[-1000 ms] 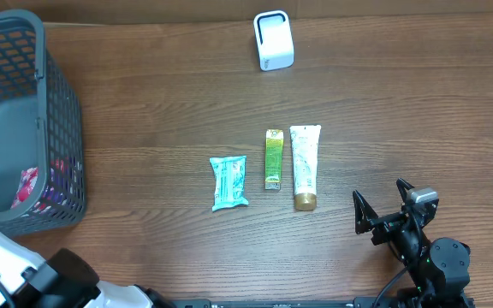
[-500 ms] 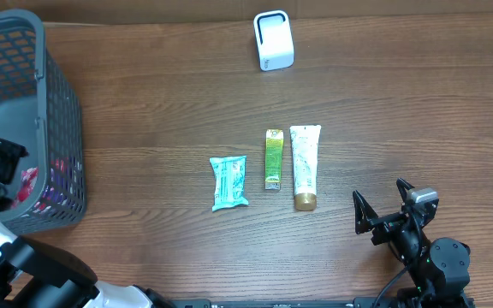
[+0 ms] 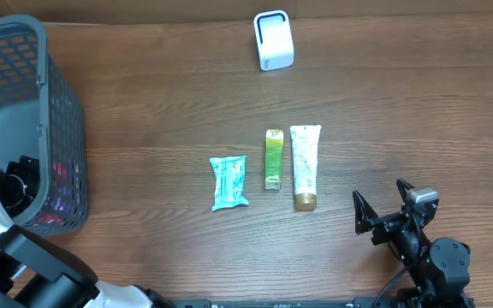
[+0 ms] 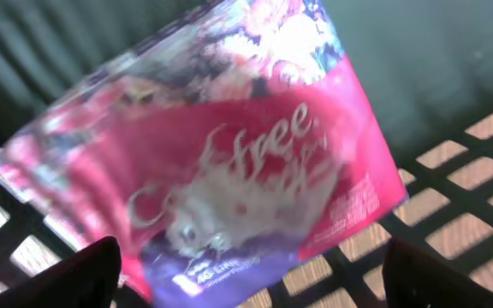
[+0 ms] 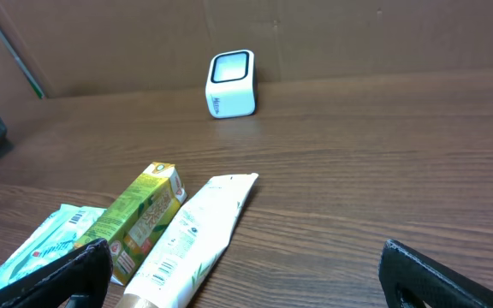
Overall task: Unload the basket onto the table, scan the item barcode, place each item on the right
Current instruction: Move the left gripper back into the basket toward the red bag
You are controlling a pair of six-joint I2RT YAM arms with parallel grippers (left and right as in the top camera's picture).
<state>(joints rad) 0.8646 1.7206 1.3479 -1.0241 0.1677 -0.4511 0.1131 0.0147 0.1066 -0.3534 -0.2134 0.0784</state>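
Left wrist view is being filled by a pink flowered packet (image 4: 221, 171), which is lying loose on the floor of the grey basket (image 3: 58, 103). The left fingers (image 4: 75, 278) are being held wide apart above it, and nothing is being gripped. The packet is tilted and blurred, so whether it is lying flat cannot be told.

A finger could be caught in the mesh wall when the left arm is being lifted out, and the basket could be dragged or tipped by that. The arm is being held low inside the basket's near end, reaching in over the rim, so little room is being left.

On the table (image 3: 161, 94), the teal packet (image 3: 228, 183), the green carton (image 3: 273, 158) and the white tube (image 3: 305, 164) are lying side by side, near one another, well apart from the white scanner (image 3: 273, 40) at the far edge. The narrow carton could be knocked into its neighbours by a careless approach, or a barcode could be turned away from the scanner window.

The right arm is being held folded at the table's near right edge. The right fingers (image 5: 439, 274) are being spread fully, empty, and pointed towards the three items.
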